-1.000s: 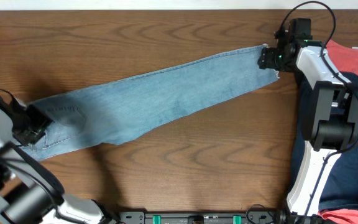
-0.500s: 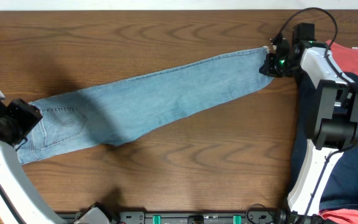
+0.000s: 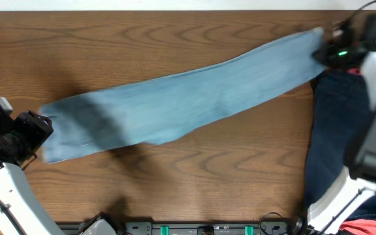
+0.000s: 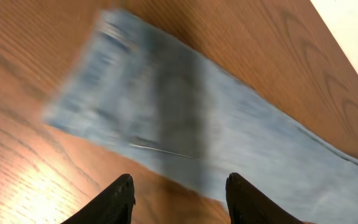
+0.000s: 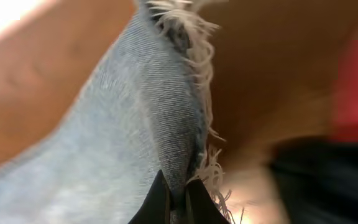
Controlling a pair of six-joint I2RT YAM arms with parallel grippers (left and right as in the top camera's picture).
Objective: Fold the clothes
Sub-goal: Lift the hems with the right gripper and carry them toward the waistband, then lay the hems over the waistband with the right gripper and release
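The light-blue jeans (image 3: 175, 108) lie stretched in a long slanted band from the left side of the table to the far right. My right gripper (image 3: 322, 52) is shut on their frayed hem (image 5: 194, 37). In the right wrist view the denim (image 5: 135, 106) is pinched between the tips of my right gripper (image 5: 178, 186). My left gripper (image 3: 41, 127) is just off the waist end. In the left wrist view the left gripper (image 4: 179, 180) is open and holds nothing, above the near edge of the blurred jeans (image 4: 185, 118).
Dark navy trousers (image 3: 335, 130) lie along the right side under the right arm. A coral-red T-shirt (image 3: 364, 227) shows at the bottom right corner. The wooden table (image 3: 175, 183) is bare in front of the jeans.
My right gripper has shut on the hem and moved right and farther back, dragging the whole pair of jeans to the right. The waist end slid away from my left gripper.
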